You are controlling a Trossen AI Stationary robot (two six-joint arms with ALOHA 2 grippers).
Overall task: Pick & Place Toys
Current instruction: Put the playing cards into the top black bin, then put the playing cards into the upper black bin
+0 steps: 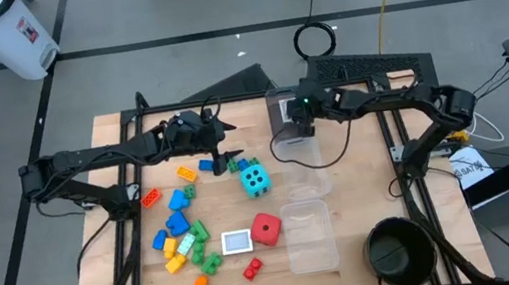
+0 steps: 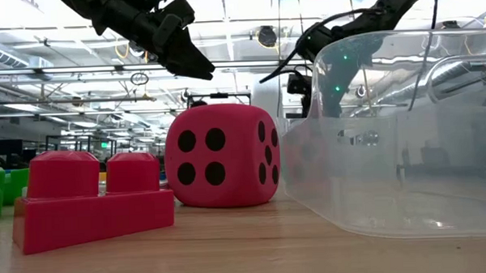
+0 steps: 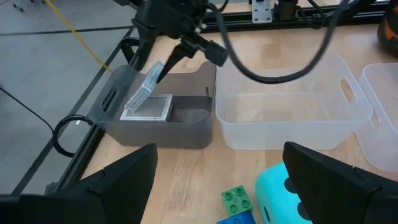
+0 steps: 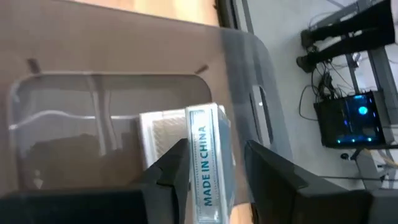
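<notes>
Left wrist view shows the right gripper (image 3: 163,65) over the grey box (image 3: 118,118), a white picture card (image 3: 144,93) tilted between its narrowly parted fingers. The left gripper (image 1: 220,158) hangs wide open above the bricks.

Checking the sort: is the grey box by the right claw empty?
Not empty. A white card lies flat in the grey box; the right claw holds another card tilted above it.

Bright, even overhead light; right wrist view blurred up close.
</notes>
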